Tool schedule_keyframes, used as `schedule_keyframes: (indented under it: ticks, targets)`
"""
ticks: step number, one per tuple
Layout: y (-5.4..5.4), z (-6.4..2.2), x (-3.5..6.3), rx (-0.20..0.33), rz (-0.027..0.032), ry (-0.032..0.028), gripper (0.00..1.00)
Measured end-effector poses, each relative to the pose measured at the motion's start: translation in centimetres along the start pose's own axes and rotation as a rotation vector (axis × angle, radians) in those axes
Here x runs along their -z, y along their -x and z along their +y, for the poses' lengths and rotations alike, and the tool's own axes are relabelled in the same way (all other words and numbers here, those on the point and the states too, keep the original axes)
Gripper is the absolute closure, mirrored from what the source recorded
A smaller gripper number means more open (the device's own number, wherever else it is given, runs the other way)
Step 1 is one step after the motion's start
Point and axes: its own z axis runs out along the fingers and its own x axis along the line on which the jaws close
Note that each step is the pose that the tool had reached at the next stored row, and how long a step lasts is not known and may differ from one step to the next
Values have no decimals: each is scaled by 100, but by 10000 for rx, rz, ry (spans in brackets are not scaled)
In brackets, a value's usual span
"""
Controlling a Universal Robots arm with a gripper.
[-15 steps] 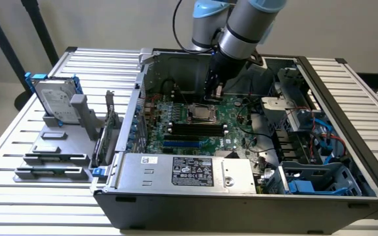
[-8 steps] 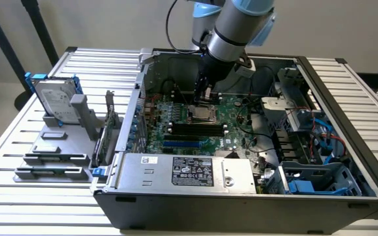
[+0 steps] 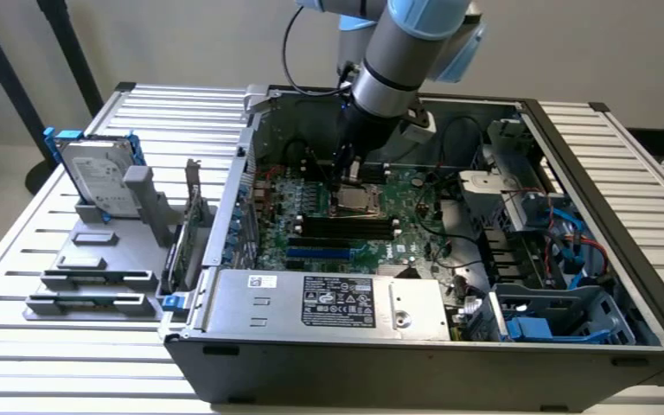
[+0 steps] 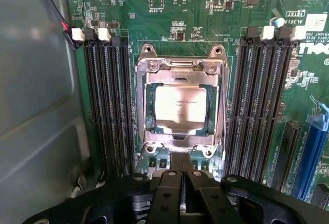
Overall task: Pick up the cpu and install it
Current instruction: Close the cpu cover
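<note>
The cpu [image 4: 181, 108] is lying flat in the socket [image 4: 141, 106] on the motherboard [image 4: 205, 18], its silvery top facing up and the socket's metal frame surrounding it on all sides, with black memory slots [image 4: 105, 106] running along either side. The gripper [image 4: 181, 167] is hanging just beside the socket's edge, a little above the board, and its jaws are pressed together with nothing between them; as far as the wrist view is showing, they are not touching the chip. In the exterior view the arm is reaching down into the open case [image 3: 609, 259], which is resting on the slatted tabletop [image 3: 79, 363]. Judging by its look, the cpu is going to handle as a light, stiff little plate: thin, rigid and not bending under a grip. The smooth metal lid is probably offering little friction, so a pinch on the top face is likely to be slipping. The safer hold is looking like two opposite side edges at the darker rim, with the chip kept level. The underside contacts and the socket beneath are presumably fragile, so any tilting, dragging or pressing down hard is risking damage. The frame is leaving very little room around the edges for fingers.
</note>
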Motion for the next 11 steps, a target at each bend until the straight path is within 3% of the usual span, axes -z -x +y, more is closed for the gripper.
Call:
schedule_keyframes:
  ticks: [11]
  targets:
    - [-16, 46, -176, 51, -7, -5, 89]
